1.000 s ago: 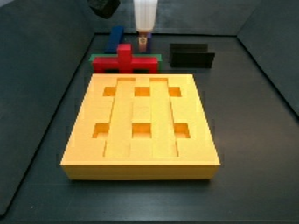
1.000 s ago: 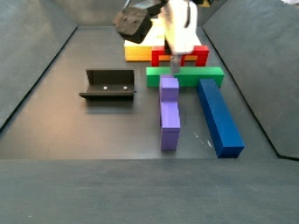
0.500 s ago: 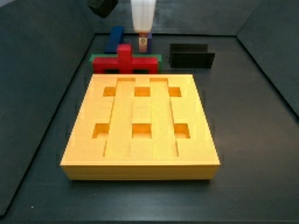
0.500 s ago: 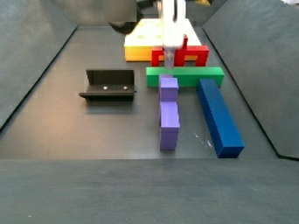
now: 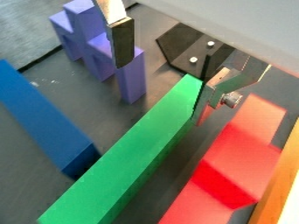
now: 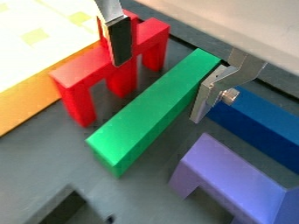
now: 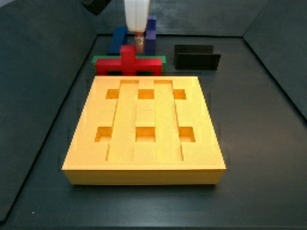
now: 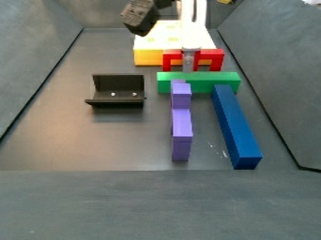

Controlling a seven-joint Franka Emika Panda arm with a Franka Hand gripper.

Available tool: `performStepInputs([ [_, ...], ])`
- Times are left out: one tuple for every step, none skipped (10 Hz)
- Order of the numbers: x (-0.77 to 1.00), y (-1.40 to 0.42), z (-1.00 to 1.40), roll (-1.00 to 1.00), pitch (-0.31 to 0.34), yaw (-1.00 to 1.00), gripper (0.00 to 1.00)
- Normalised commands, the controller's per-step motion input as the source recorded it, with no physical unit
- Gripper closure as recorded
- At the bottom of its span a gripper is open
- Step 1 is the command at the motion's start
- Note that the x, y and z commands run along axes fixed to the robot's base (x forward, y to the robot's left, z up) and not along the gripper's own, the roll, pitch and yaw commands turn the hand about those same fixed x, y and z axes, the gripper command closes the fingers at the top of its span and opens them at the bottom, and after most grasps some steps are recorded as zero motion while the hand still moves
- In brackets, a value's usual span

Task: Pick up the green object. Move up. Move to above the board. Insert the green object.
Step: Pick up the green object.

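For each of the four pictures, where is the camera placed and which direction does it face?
Wrist view: looks down between the jaws at the green object; gripper open.
Wrist view: same gripper, green object from the opposite side.
Side view: beyond the board, facing the gripper.
Side view: opposite end, behind the fixture; gripper.
All four share the green object.

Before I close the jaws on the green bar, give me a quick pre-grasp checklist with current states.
1. Gripper above the green object: ok, in both wrist views.
2. Jaws open, straddling the bar's width: ok; one finger on each side.
3. Fingers low enough to clamp the bar's sides: cannot tell.
4. Clearance from the red piece beside the bar: cannot tell; one finger overlaps it in the wrist view.
5. Green object lying flat on the floor: ok.
6. Board grooves and holes unobstructed: ok.
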Motion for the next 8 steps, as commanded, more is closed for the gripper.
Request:
performStepInputs([
  [-0.26,0.00,0.00,-0.09,-0.083,-0.03,0.00],
  [-0.24,0.01,-0.07,-0.05,-0.083,0.00,0.00],
  [0.00,0.00,-0.18,-0.02,-0.050,0.08,0.00],
  [0.12,0.04,-0.25,-0.01,0.000,0.17,0.00],
  [0.09,0.09,-0.21,-0.02,0.000,0.13,0.00],
  [0.00,0.10,-0.16,0.00,0.000,0.10,0.00],
  [-0.08,0.09,-0.02,-0.01,0.000,0.03,0.00],
  [-0.16,0.00,0.00,-0.05,0.000,0.00,0.00],
])
